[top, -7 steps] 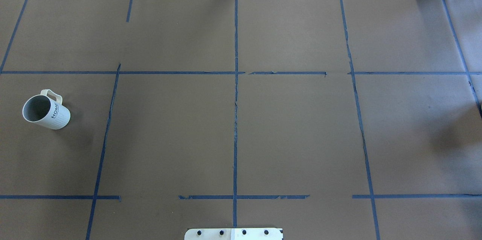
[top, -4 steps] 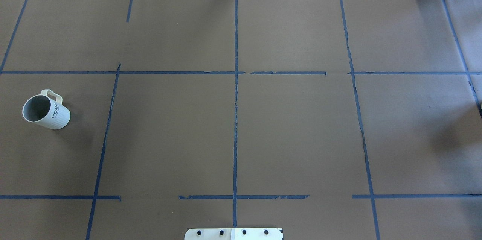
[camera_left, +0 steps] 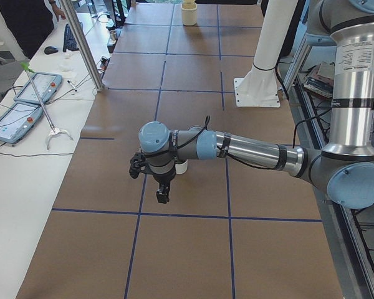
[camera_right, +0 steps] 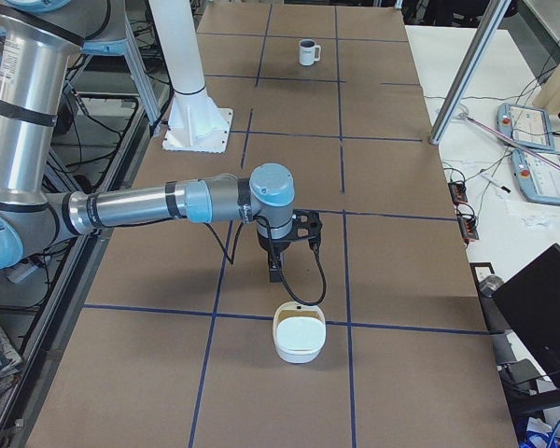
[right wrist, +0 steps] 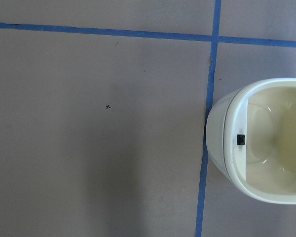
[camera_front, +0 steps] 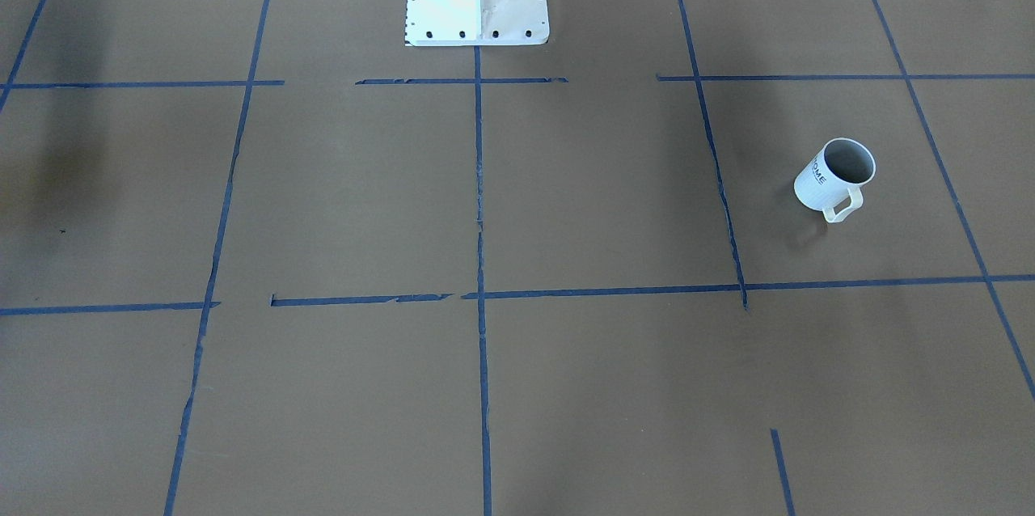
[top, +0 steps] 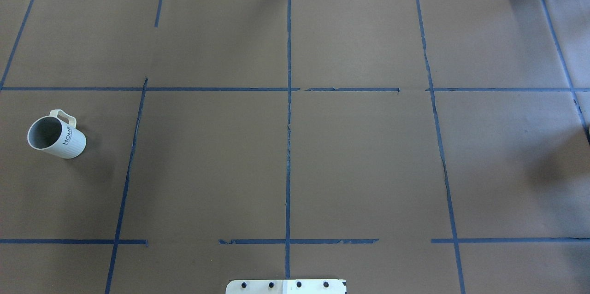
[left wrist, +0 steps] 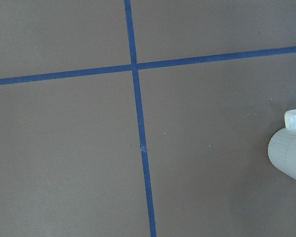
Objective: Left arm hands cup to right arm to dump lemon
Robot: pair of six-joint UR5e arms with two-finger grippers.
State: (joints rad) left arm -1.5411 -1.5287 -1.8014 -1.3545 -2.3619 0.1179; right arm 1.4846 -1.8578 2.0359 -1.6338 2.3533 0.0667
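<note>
White, faintly ribbed, loop-handled cup (top: pixel 56 135)

The cup (top: pixel 64 139) is white, vertically ribbed, with dark lettering and a grey interior. The table (top: pixel 207 165) is brown, gridded with blue tape lines (top: pixel 288 169). The left arm (camera_left: pixel 249 149) and right arm (camera_right: pixel 131 210) are silver-grey with pale blue joint caps. The bowl (camera_right: pixel 300 332) is cream.

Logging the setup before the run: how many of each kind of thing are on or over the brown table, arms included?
Mugs: 1, the cup
Bowls: 1, the cream bowl
Robot arms: 2, the left arm and the right arm
Lemons: 0 in view
Total: 4
</note>
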